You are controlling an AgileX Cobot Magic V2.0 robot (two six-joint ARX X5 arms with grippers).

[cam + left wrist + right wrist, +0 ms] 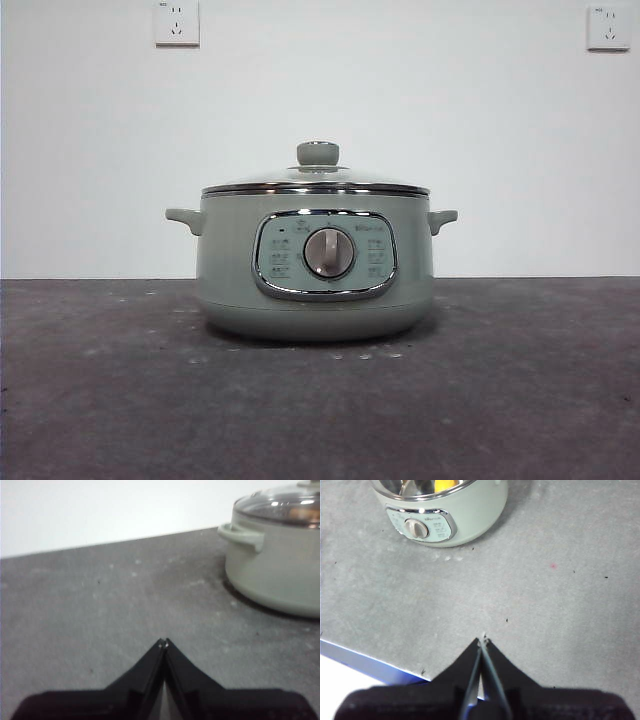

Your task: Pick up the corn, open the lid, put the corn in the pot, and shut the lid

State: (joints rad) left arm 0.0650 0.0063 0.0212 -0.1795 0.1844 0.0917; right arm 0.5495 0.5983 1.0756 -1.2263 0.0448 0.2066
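The sage-green pot (315, 270) stands in the middle of the dark table, dial facing the front camera. Its glass lid (317, 182) with the green knob rests on the rim. Through the glass, the right wrist view shows a yellow piece of the corn (445, 485) inside the pot (465, 517). In the left wrist view the pot (280, 575) and lid (280, 507) sit off to one side. My left gripper (163, 642) is shut and holds nothing, above bare table away from the pot. Well back from the pot's front, my right gripper (482, 641) is shut and holds nothing too.
Two wall sockets (177, 22) (608, 27) sit high on the white wall behind. The table's near edge (365, 662) runs just below my right gripper in the right wrist view.
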